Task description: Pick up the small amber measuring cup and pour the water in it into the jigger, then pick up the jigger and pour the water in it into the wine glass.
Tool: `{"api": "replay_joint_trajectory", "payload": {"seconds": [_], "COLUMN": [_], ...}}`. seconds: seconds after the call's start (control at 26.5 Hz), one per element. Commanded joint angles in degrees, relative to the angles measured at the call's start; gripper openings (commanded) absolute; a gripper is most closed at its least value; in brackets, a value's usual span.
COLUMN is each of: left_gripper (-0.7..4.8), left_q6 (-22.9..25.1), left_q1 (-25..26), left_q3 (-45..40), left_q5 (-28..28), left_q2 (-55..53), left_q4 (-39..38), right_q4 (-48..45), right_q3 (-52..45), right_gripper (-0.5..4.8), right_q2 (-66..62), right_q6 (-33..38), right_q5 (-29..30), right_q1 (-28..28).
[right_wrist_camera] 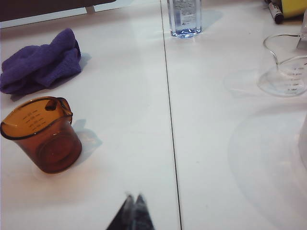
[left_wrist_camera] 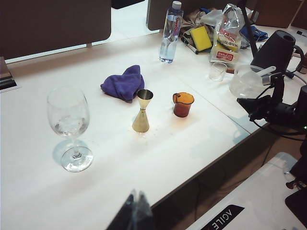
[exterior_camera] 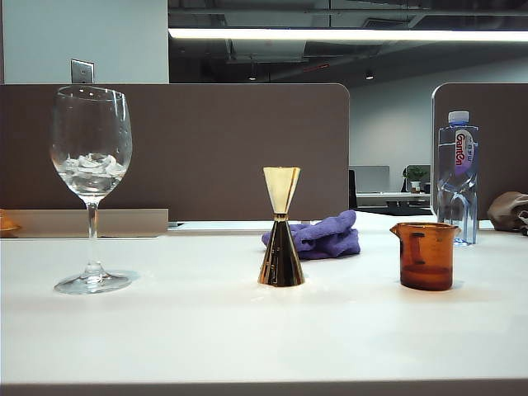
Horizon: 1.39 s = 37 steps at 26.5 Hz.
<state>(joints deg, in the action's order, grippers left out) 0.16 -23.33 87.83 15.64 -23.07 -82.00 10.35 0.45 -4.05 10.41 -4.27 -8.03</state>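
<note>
The small amber measuring cup stands upright on the white table at the right; it also shows in the wrist views. The gold jigger stands in the middle. The wine glass stands at the left with ice in its bowl. Water in the cup cannot be made out. Neither gripper shows in the exterior view. My left gripper hangs shut well short of the vessels, near the table's front edge. My right gripper is shut and empty, a short way from the amber cup.
A purple cloth lies behind the jigger. A clear water bottle stands at the back right. Off to the right are a clear measuring cup, a small glass, a plastic bag, a yellow sponge and a camera stand.
</note>
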Motion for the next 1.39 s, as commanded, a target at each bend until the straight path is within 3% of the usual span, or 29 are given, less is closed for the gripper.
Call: {"api": "replay_joint_trajectory", "payload": {"seconds": [0.04,0.45,0.64,0.87,1.02,1.09,1.21,1.39], "left_gripper": [-0.02,-0.02,-0.02,-0.02,-0.02,-0.02,-0.02,-0.02], "left_q6": [-0.17,-0.17,-0.17,-0.17,-0.17,-0.17,-0.17,-0.17], "left_q1": [-0.02,-0.02,-0.02,-0.02,-0.02,-0.02,-0.02,-0.02], "left_q3": [0.17,0.17,0.17,0.17,0.17,0.17,0.17,0.17], "left_q5": [0.2,0.2,0.2,0.07,0.07,0.07,0.07,0.07], "left_q2": [-0.02,-0.02,-0.02,-0.02,-0.02,-0.02,-0.02,-0.02], "left_q4": [-0.22,-0.2,-0.2,-0.2,-0.2,-0.2,-0.22,-0.2], "right_q4": [-0.15,-1.49,3.13,10.01,19.04,21.38,18.78,11.58], "right_q3": [-0.42,1.38,10.21,27.47,40.54,45.48,47.39,47.43], "right_gripper": [-0.05,-0.06,-0.06,-0.06,-0.04,0.79,2.07,2.17], "right_q2": [0.11,0.13,0.13,-1.16,-12.79,-20.87,-27.47,-38.86], "right_q6": [-0.15,0.42,0.92,2.58,-12.31,-15.54,-13.7,-3.89], "right_q5": [0.13,0.33,-2.29,-3.96,-2.82,0.59,5.22,11.37], "right_q1": [-0.04,-0.07,-0.07,-0.04,-0.07,-0.07,-0.04,-0.04]}}
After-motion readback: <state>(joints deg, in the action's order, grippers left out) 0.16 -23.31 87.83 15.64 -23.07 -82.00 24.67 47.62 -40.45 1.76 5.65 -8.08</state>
